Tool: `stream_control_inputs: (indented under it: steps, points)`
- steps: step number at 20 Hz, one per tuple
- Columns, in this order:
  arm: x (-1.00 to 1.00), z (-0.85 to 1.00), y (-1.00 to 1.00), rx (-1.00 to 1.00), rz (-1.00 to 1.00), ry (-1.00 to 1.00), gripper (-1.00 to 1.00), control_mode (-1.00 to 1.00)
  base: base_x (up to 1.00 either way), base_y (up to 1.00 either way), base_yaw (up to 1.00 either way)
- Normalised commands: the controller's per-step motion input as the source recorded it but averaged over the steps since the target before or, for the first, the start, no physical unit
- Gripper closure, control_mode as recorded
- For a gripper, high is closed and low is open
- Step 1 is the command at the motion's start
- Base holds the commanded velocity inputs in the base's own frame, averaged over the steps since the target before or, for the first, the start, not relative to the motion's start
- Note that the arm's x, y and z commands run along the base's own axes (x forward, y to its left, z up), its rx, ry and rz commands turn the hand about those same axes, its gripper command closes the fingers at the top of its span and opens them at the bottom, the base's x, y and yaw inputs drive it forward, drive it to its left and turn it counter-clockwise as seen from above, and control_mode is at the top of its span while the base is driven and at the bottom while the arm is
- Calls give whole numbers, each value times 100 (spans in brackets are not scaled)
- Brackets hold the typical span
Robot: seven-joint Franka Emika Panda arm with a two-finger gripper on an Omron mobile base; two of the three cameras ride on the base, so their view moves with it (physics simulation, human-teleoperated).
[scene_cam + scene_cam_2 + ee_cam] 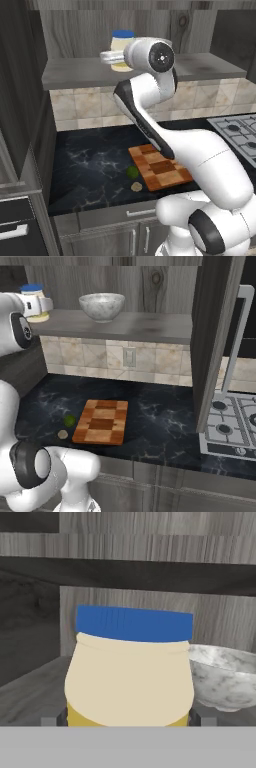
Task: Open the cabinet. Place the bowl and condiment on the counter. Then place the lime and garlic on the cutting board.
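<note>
I am counting one condiment jar [129, 672] with one blue lid [134, 624]. Seeing one bowl [102, 306] on one grey shelf [145, 325]. Counting one lime [69, 420], one garlic [62, 434], one cutting board [101, 421] on one counter [165, 423]. Seeing one open cabinet door [214, 336] with one bar handle [235, 336]. Counting three stove burners [219, 405] showing in right base view.
</note>
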Motion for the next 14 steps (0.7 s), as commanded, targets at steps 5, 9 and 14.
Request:
stream_control_inputs:
  steps: [5, 9, 14]
  points:
    - [-73, 0, -17, -3, 8, 1, 100, -100, 0, 0, 0]
    - [-68, -4, -17, -2, 9, 0, 100, -100, 0, 0, 0]
    - [-51, -15, -4, -5, 9, 2, 100, -100, 0, 0, 0]
